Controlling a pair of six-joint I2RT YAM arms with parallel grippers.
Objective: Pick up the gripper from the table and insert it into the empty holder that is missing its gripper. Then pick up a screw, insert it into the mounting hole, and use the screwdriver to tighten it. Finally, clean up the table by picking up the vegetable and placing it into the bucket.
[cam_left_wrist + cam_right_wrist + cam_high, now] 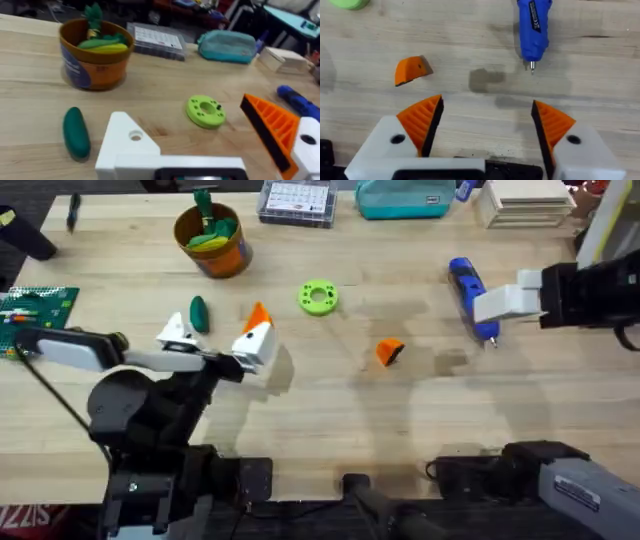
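While the wooden table [330,410] carries everything, nothing of the job looks started yet. At the lower left of the overhead frame the left gripper [218,343] hangs with its fingers apart: one white block wears an orange tip, and the other, the empty holder [127,145], is bare with its mounting hole showing. At the right edge the right gripper [485,120] hovers, its two orange-tipped fingers spread wide and gripping nothing.

Next in size, the orange bucket [212,240] stands at the upper left, already holding yellow and green toy pieces. The blue screwdriver [470,295] lies at the upper right, just beside the right gripper, its bit pointing down the frame. A green ring [318,297] sits near the centre. The dark green vegetable [198,313] lies just beside the bare holder. Smallest, the loose orange tip [389,351] rests right of centre, well apart from both arms.

That tip is a sloped wedge, so I judge a pinch on its slanted faces could squirt it away, and a skewed hold would jam it against the holder. I cannot make out any screw.
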